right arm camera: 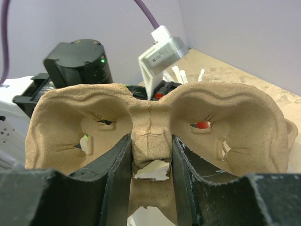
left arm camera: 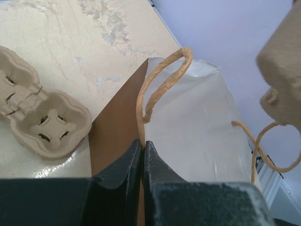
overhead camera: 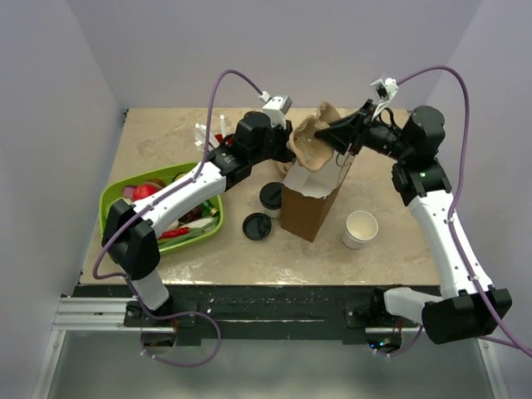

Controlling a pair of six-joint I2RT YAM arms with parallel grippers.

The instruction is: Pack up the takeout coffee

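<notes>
Two claws, both busy.

From above: the left claw (overhead camera: 283, 158) pinches the left rim of the bag (overhead camera: 312, 208), which stands upright and open-mouthed mid-table. The right claw (overhead camera: 337, 133) holds a carrier (overhead camera: 309, 141) just over that mouth. The coffee (overhead camera: 271, 199) stands upright on the table, lid on, just beside the bag's left wall. It sits below the left claw and is much nearer the left arm. To go in, it would probably have to rise over that wall. A loose lid (overhead camera: 257, 226) lies in front of it. A lidless cup (overhead camera: 361, 229), seemingly empty, stands right of the bag. The bowl (overhead camera: 105, 212) at left holds red and green food.

Left wrist: the jaws are closed on the bag's edge at the foot of a handle (left arm camera: 160, 80). The white inside shows nothing in it, as far as can be seen. A second carrier (left arm camera: 42, 117) lies on the table.

Right wrist: the jaws clamp the held carrier's middle ridge. The coffee is out of sight here.
</notes>
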